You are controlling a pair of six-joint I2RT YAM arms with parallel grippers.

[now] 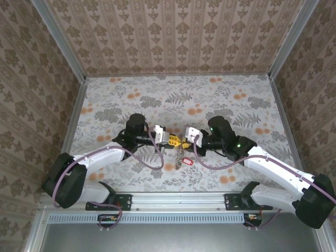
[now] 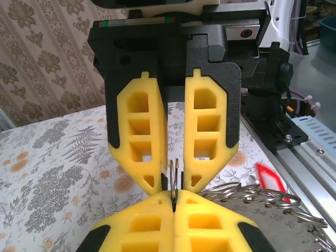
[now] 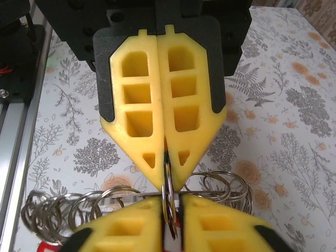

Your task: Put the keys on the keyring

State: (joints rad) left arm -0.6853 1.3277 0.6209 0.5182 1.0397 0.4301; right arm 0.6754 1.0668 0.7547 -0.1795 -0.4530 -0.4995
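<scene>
My two grippers meet tip to tip over the middle of the floral table. The left gripper [image 1: 170,139] [image 2: 174,195] is shut on the edge of the keyring [image 2: 175,169], a thin metal loop seen edge-on. That loop [image 3: 169,210] also runs between the fingers of my right gripper [image 1: 185,140] [image 3: 172,202], which stand a narrow gap apart around it. Linked metal rings [image 3: 226,186] trail out on both sides below the tips. A key's red tag [image 1: 187,161] [image 2: 269,179] hangs beneath the grippers; its metal part is too small to make out.
The floral table [image 1: 236,105] is walled by patterned panels on three sides. A metal rail [image 1: 178,199] with both arm bases runs along the near edge, clear of the hanging rings.
</scene>
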